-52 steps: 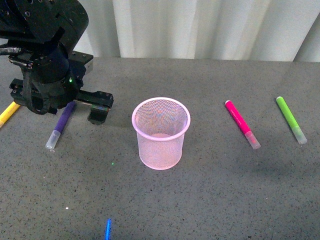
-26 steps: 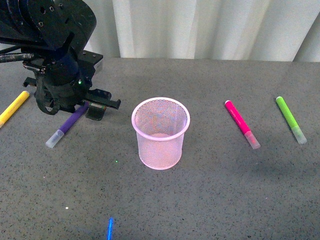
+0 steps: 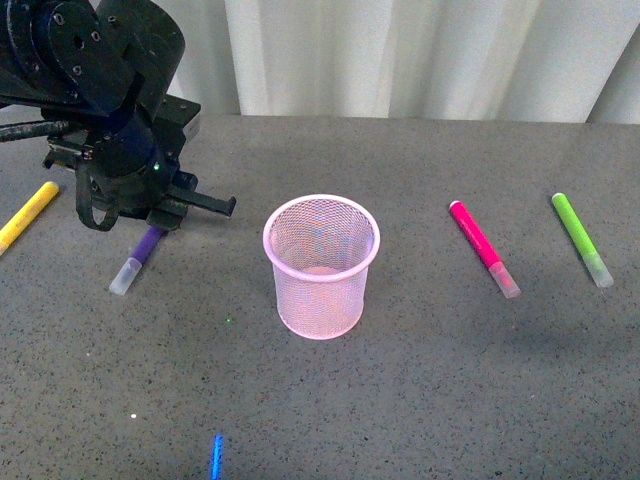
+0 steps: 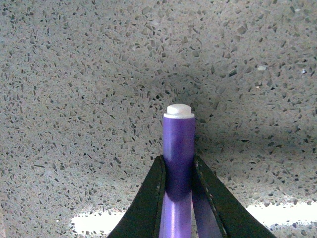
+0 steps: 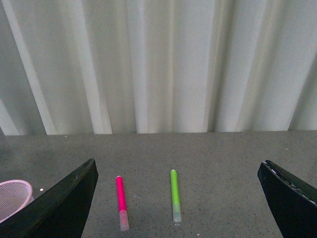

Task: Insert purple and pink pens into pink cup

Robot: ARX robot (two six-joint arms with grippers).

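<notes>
My left gripper (image 3: 155, 226) is shut on the purple pen (image 3: 138, 256) at the far left of the grey table, left of the pink cup (image 3: 322, 265). The pen's clear-capped end lies on the table, below and left of the arm. In the left wrist view the two fingers (image 4: 148, 198) clamp the purple pen (image 4: 178, 139), whose white end sticks out past the tips over the tabletop. The pink pen (image 3: 482, 246) lies flat to the right of the cup. My right gripper (image 5: 177, 208) is open and empty, well back from the pink pen (image 5: 120, 198). The pink cup (image 5: 12, 196) shows at that view's edge.
A light green pen (image 3: 580, 236) lies at the far right, beside the pink pen. A yellow pen (image 3: 28, 214) lies at the left edge, just outside my left arm. White curtains hang behind the table. A small blue light mark (image 3: 216, 456) shows on the near tabletop.
My left arm has shifted and turned with the purple pen in its grip. The pen's capped end has swung rightward and the pen now lies less slanted. More of the yellow pen shows.
</notes>
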